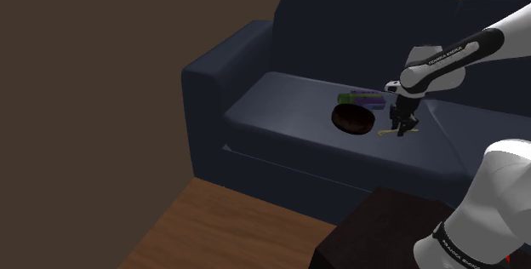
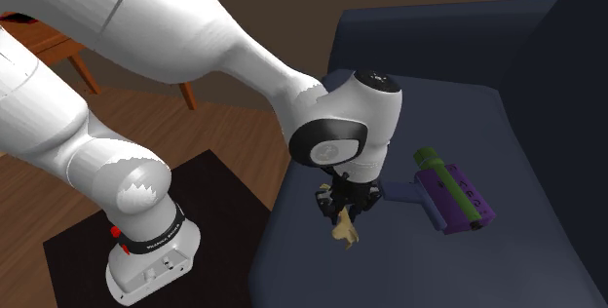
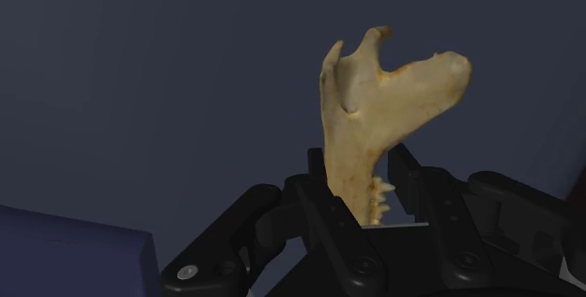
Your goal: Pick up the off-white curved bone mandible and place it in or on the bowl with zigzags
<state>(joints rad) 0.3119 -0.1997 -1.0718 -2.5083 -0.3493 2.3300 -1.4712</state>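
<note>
The off-white, yellowish jawbone (image 3: 376, 107) with small teeth stands between my two black fingers, which clasp its lower end; my gripper (image 3: 366, 196) is shut on it. In the shoulder view the gripper (image 1: 402, 125) is low over the sofa seat with the bone (image 1: 390, 130) at its tips. The dark round bowl (image 1: 353, 117) lies just to the shoulder view's left of it. The second exterior view has the bone (image 2: 345, 230) sticking out under the gripper (image 2: 343, 213), close to the cushion; I cannot tell whether it touches the seat.
A purple and green object (image 1: 368, 99) lies behind the bowl, seen also as a purple and green object (image 2: 450, 194) beside the hand. All rest on a dark blue sofa (image 1: 281, 110). A dark stand (image 1: 374, 225) and wooden floor (image 1: 221, 225) lie in front.
</note>
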